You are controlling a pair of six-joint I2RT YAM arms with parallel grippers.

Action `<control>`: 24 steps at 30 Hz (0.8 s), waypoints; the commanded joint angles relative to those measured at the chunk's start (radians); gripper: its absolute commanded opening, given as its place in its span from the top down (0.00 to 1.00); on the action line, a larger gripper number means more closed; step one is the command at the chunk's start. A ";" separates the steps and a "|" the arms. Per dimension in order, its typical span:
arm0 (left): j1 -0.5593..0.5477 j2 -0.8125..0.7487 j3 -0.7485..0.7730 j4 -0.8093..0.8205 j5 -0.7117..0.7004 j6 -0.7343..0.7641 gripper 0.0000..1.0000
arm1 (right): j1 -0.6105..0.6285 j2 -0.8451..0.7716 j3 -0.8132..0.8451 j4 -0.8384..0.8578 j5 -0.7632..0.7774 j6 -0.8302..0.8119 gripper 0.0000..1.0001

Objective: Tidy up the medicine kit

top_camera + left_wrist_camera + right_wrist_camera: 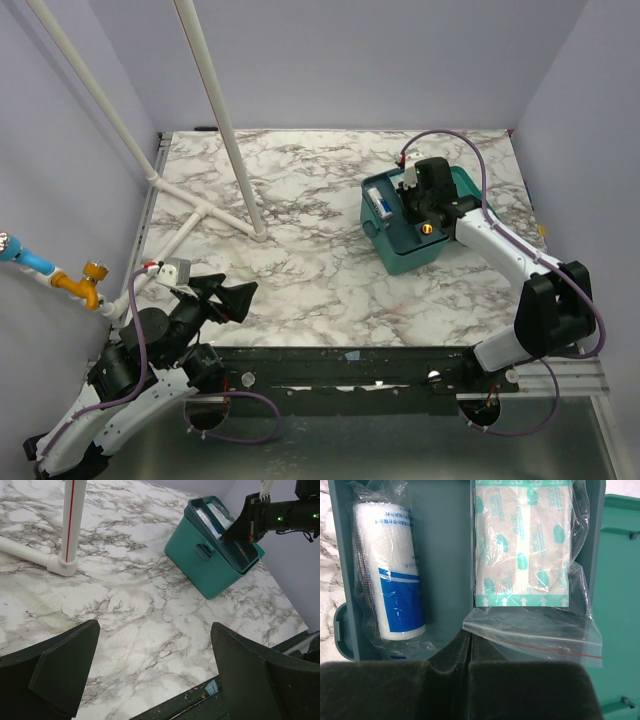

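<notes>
The medicine kit (415, 240) is a deep teal box standing open at the right rear of the marble table, also seen as the medicine kit (200, 560) in the left wrist view. Its lid (620, 605) lies back. Inside, a wrapped bandage roll (390, 570) lies in the left compartment. A clear zip bag of plasters (522, 545) sits in the right one. My right gripper (470, 632) is shut inside the box, and the bag's corner lies over its fingertips. My left gripper (155, 626) stands wide open and holds nothing, well up at the front left, far from the kit.
A white pipe frame (215, 215) stands on the table's left half, its foot (62, 565) ahead of my left gripper. The black front rail (350, 355) runs along the near edge. A blue and orange fitting (60, 275) pokes in at the left wall.
</notes>
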State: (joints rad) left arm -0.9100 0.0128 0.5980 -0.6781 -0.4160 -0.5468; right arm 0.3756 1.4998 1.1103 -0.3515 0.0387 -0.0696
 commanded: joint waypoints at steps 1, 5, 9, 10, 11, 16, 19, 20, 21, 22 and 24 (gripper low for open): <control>0.002 -0.042 -0.006 0.009 -0.006 0.005 0.04 | 0.000 -0.035 0.008 -0.045 -0.016 0.002 0.99; 0.002 -0.042 -0.007 0.008 -0.005 0.005 0.04 | 0.000 -0.036 0.018 -0.064 -0.020 -0.001 0.99; 0.001 -0.043 -0.006 0.010 -0.006 0.005 0.04 | 0.000 -0.047 0.017 -0.082 -0.031 -0.001 0.99; 0.002 -0.042 -0.006 0.009 -0.006 0.005 0.04 | 0.000 -0.053 0.015 -0.083 -0.031 -0.002 0.99; 0.002 -0.043 -0.006 0.009 -0.004 0.005 0.04 | 0.000 -0.057 0.015 -0.085 -0.031 -0.002 0.99; 0.002 -0.042 -0.007 0.011 0.000 0.006 0.04 | 0.000 -0.065 0.024 -0.119 -0.031 -0.008 0.99; 0.002 -0.043 -0.007 0.012 0.000 0.007 0.04 | 0.000 -0.057 0.013 -0.131 -0.031 -0.010 0.99; 0.002 -0.043 -0.006 0.013 0.001 0.006 0.04 | 0.000 -0.054 0.006 -0.132 -0.031 -0.008 0.99; 0.001 -0.043 -0.006 0.012 0.001 0.006 0.04 | 0.000 -0.051 -0.002 -0.131 -0.059 -0.004 0.99; 0.002 -0.044 -0.006 0.011 0.000 0.007 0.04 | -0.001 -0.048 -0.012 -0.128 -0.067 -0.001 0.99; 0.002 -0.046 -0.007 0.011 0.000 0.005 0.04 | -0.001 -0.039 -0.028 -0.123 -0.086 -0.001 0.99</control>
State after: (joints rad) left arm -0.9100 0.0128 0.5980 -0.6777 -0.4156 -0.5468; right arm 0.3756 1.4651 1.1091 -0.4442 0.0193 -0.0719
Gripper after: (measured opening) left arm 0.962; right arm 0.009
